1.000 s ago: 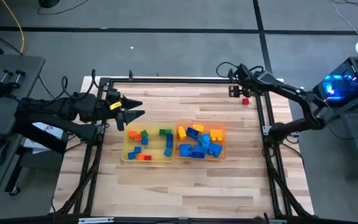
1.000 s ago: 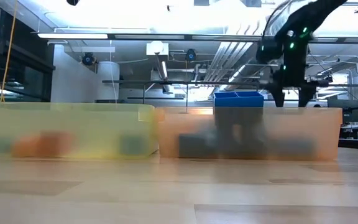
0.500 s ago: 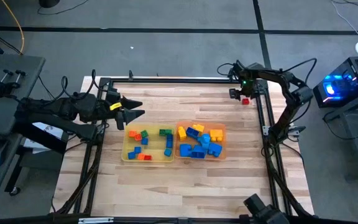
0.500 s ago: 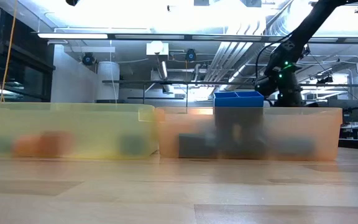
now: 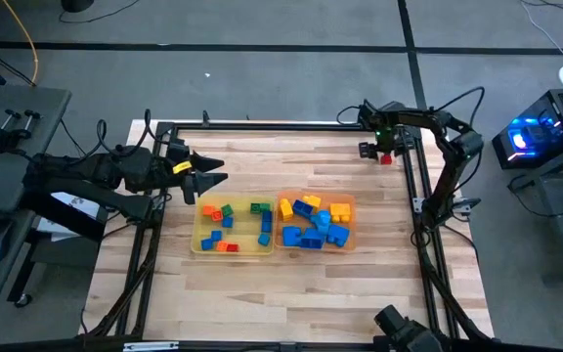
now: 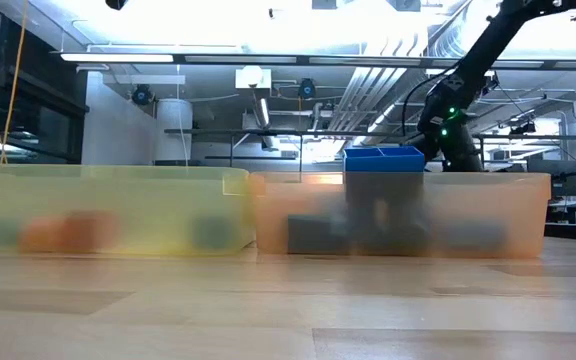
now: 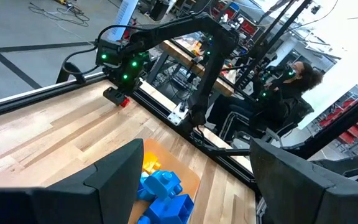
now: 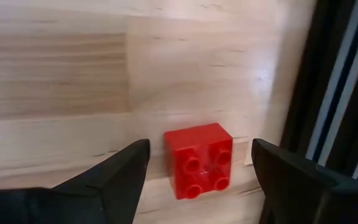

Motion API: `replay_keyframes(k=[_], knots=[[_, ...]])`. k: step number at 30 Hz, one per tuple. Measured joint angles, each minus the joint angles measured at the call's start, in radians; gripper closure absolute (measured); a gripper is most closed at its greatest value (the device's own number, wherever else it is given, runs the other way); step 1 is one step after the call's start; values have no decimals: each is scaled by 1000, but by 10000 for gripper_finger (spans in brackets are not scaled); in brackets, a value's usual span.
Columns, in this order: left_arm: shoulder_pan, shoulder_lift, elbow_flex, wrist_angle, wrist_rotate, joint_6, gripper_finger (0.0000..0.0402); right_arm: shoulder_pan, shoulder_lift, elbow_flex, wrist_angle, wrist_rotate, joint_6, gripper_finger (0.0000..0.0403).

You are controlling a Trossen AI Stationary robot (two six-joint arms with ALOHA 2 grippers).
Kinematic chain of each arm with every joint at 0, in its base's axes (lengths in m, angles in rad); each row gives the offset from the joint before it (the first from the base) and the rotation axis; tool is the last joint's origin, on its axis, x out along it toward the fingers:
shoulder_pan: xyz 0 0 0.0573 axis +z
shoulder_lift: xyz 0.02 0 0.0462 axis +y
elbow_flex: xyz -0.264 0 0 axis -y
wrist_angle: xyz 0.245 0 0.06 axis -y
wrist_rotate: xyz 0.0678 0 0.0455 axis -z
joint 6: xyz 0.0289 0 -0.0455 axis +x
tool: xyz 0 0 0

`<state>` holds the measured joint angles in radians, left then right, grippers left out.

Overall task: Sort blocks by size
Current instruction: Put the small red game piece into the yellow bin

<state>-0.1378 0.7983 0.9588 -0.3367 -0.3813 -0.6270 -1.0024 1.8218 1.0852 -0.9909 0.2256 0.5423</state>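
Nearest the front edge of the pale wooden table (image 5: pixel 262 293), a wide bare strip of planks lies open. Beyond it, mid-table, the translucent yellow plastic tray (image 5: pixel 201 244) holds tiny mixed-colour bricks (image 5: pixel 225 217), and touching its right side the translucent orange plastic tray (image 5: pixel 352 235) holds larger blue and yellow bricks (image 5: pixel 313 225). The left gripper (image 5: pixel 215 171) hangs just beyond the yellow tray's far-left corner, jaws spread, gripping nothing. Farther on, well apart from the orange tray, a single red four-stud plastic brick (image 8: pixel 199 159) lies near the table's far-right corner, close beside the black frame rail (image 8: pixel 334 93). The right gripper (image 5: pixel 376 150) hovers over it, jaws apart, empty. No readable writing shows.
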Motion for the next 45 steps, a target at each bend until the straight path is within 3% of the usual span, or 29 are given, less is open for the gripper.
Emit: replay_keyframes(k=[9,14,18,28,38,41,45], knots=[[0,0,0,-8,1,11,122,3,49,47,-82,-85,-106,150],[0,0,0,-7,9,10,122,6,50,53,-79,-270,-234,153],[0,0,0,-7,11,7,122,17,50,46,-18,-397,-228,153],[0,0,0,-8,12,2,122,67,50,46,32,-346,13,154],[0,0,0,-10,60,1,122,123,48,47,25,-269,-117,161],[0,0,0,-11,59,1,122,137,48,47,31,-259,-112,193],[0,0,0,-10,59,1,122,153,46,48,33,-253,-116,270]])
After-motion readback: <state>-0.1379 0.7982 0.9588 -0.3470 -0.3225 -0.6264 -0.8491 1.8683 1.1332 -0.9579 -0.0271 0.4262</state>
